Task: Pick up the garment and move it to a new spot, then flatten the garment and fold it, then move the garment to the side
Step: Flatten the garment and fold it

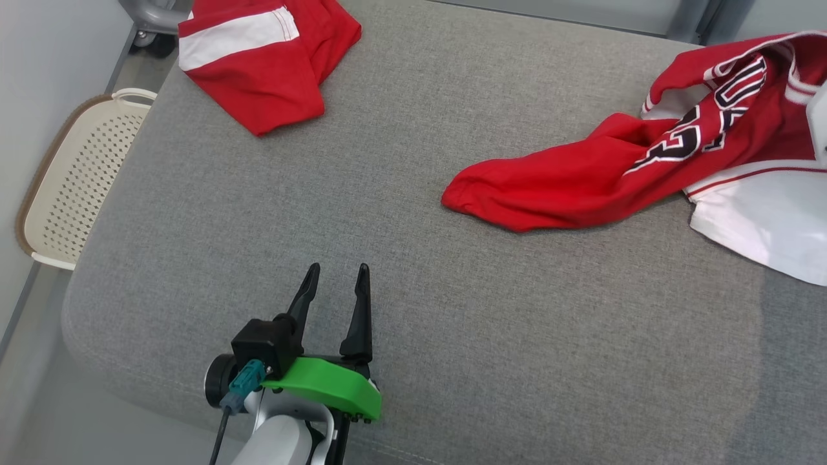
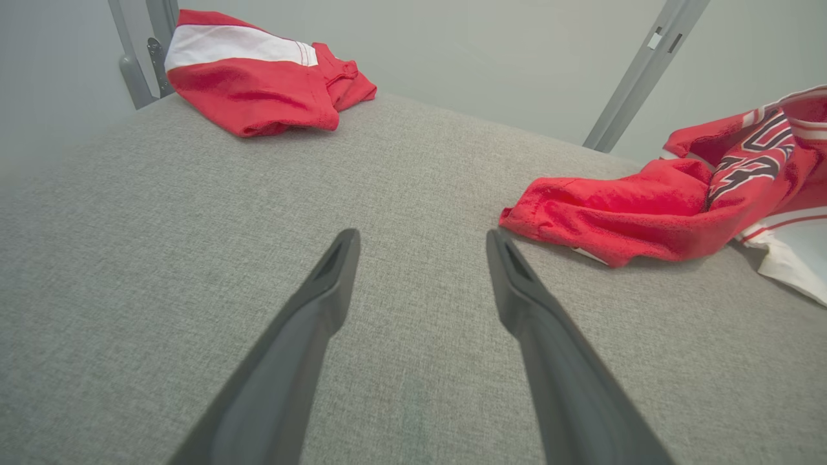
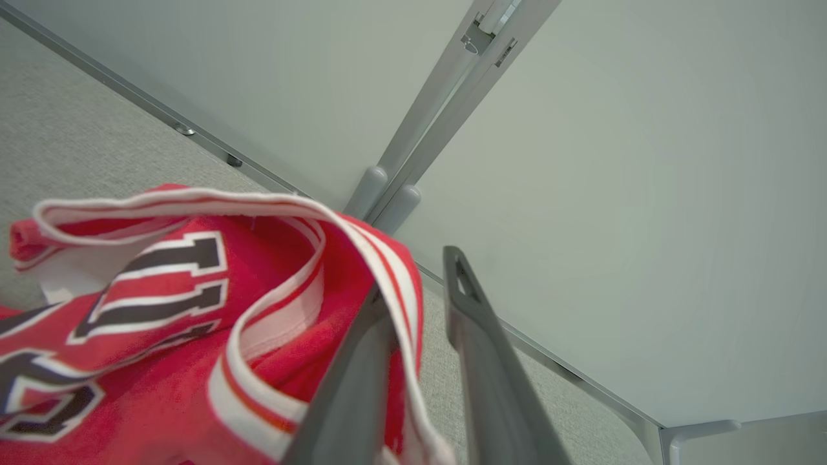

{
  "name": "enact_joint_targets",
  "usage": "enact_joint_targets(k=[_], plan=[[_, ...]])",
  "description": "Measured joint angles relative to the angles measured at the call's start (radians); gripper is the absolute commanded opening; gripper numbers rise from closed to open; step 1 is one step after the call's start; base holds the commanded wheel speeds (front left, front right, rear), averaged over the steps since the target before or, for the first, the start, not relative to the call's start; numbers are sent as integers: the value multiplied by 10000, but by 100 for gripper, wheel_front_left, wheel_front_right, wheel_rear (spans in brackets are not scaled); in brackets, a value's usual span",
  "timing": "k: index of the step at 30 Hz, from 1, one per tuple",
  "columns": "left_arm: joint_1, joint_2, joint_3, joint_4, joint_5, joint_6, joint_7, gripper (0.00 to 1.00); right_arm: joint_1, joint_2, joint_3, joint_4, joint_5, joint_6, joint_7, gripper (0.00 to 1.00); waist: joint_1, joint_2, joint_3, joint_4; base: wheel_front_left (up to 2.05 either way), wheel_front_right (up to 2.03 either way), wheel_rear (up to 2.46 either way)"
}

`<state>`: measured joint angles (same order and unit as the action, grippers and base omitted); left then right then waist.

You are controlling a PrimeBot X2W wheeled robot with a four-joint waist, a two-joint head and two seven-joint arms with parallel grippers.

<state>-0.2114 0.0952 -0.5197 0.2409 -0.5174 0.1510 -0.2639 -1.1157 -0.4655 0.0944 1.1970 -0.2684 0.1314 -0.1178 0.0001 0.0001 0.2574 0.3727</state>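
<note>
The garment (image 1: 581,181) is a red and white jersey with black numbers, crumpled at the right of the grey padded surface (image 1: 387,258). In the right wrist view my right gripper (image 3: 417,278) is opening around the garment's (image 3: 129,323) striped trim, which hangs lifted between the fingers. A pale part of that arm (image 1: 819,123) shows at the head view's right edge. My left gripper (image 1: 339,268) stands open over bare surface at the near edge, well left of the garment (image 2: 614,213). Nothing sits between its fingers (image 2: 323,303).
A second red and white cloth (image 1: 258,58) lies folded at the far left corner, also in the left wrist view (image 2: 252,77). A cream perforated basket (image 1: 77,174) sits on the floor beyond the left edge. Pale wall panels and metal posts (image 3: 420,142) stand behind the surface.
</note>
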Motion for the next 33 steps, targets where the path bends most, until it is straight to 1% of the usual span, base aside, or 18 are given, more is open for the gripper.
enact_joint_targets(k=[3,6,10,12,15,21,27,30,33], plan=[[-44,-54,50,33,10,-13,0,100,260,-36,-387,-29,-203,2,0,100,0,0,100,40,0,0,0],[-44,-69,146,63,92,-17,-2,100,475,88,-477,-25,-416,2,-132,100,0,0,130,-56,0,0,0],[-44,-65,276,27,176,-31,-2,100,552,295,-685,-25,-259,0,-608,100,0,0,81,-328,0,0,0],[-41,-61,357,-19,201,-25,0,100,690,571,-951,27,180,2,-851,100,0,0,28,-495,0,0,0],[-26,-46,441,-67,257,-15,0,100,982,1047,-1559,301,1315,0,-1001,100,0,0,-87,-773,0,0,0],[115,42,550,-224,345,48,-2,100,1825,1707,-1624,591,2623,0,-911,100,-1,0,-395,-1403,0,0,0],[148,144,502,-416,382,123,71,100,2592,1837,-1377,725,3363,0,-301,100,-1,0,-684,-1930,0,0,0],[142,176,453,-491,426,132,92,100,2879,1925,-1325,740,3739,0,-94,100,-1,0,-779,-1999,0,0,0],[138,219,424,-577,437,171,165,100,3135,1985,-1335,763,4109,0,105,100,-1,0,-773,-1907,0,0,0]])
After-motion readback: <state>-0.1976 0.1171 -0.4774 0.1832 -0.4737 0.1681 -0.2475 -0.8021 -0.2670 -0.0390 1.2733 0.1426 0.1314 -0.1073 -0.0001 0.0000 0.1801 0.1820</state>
